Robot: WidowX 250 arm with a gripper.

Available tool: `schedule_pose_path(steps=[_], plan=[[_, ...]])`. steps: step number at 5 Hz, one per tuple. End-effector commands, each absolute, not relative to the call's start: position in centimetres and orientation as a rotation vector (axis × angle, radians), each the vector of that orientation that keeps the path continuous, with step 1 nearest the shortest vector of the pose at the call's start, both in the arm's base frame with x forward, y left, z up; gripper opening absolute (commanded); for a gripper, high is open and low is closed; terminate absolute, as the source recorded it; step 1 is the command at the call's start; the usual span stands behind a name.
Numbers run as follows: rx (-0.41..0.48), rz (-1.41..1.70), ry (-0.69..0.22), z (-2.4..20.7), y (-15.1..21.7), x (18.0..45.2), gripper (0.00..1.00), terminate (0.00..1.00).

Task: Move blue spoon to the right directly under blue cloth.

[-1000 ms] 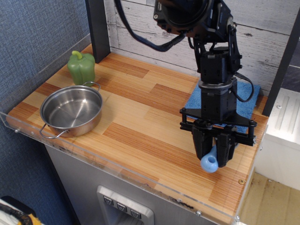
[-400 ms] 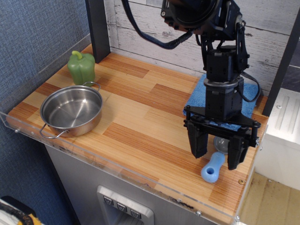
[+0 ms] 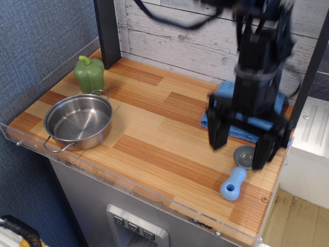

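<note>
The blue spoon lies on the wooden table at the front right, grey bowl toward the back and light-blue handle toward the front edge. It lies just in front of the blue cloth, which is at the back right and partly hidden by the arm. My gripper is open and empty. It is blurred and raised above the spoon, with one finger on each side of the spoon's bowl.
A steel pot stands at the front left. A green toy pepper stands behind it. A clear plastic rim runs along the table's front edge. A dark post stands at the back left.
My gripper was shut on the spoon, then opened and set it down on the table. Now it has risen up and away from the spoon, which stays in place.
</note>
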State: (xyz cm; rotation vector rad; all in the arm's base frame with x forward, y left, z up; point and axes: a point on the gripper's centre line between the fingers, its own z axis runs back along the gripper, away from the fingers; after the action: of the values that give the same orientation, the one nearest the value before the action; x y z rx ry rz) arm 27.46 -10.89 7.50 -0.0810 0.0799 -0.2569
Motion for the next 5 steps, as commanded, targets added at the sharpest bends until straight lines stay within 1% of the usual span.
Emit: schedule_pose_path(steps=[1, 2, 3, 5], plan=[[0.034, -0.115, -0.12, 14.6, -6.4, 29.0, 1.0, 0.0], [0.082, -0.035, -0.127, 15.4, -3.4, 29.5, 1.0, 0.0], [0.058, -0.038, -0.143, 15.2, -2.3, 30.3, 1.0, 0.0], [0.048, -0.063, -0.142, 14.9, -2.5, 30.4, 1.0, 0.0]])
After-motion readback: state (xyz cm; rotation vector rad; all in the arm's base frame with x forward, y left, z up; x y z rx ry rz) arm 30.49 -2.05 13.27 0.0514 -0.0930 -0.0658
